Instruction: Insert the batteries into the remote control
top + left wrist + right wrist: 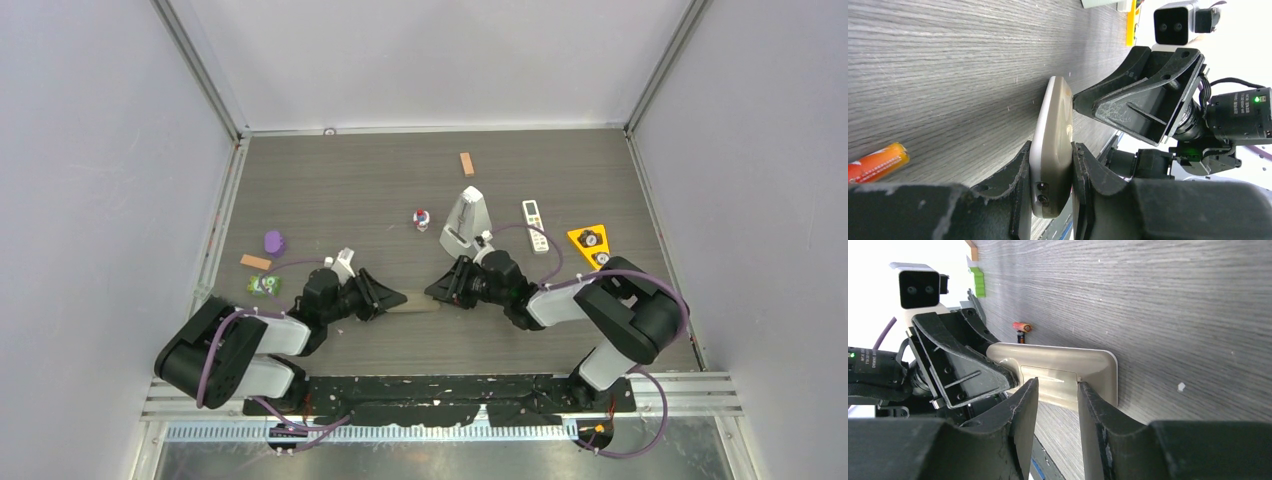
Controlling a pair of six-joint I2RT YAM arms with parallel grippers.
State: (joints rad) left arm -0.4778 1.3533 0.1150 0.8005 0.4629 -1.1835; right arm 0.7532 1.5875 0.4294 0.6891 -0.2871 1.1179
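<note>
- Battery [879,162]: one, orange end, lying loose on the tabletop [948,60] on the far side of the left gripper from the remote. It is round, so a brush from that arm would likely send it rolling. A second, dark one lies beside it.
- Left gripper [1050,150]: clamped across the remote's front and back faces at one end. The bite is narrow and on smooth plastic. Any push along or across the bar could make it pivot or slide out.
- Remote [1055,110]: turned on edge between the two grippers, low over the tabletop; cannot tell if it touches. Grey-brown face toward the right wrist camera.
- Right gripper [1058,384]: fingers apart, astride the panel at the remote's other end; cannot tell whether they pinch. If they drag the panel crookedly it may jam, or pop free and drop.
- The grippers sit nose to nose, so a small misjudged advance risks a knock.
</note>
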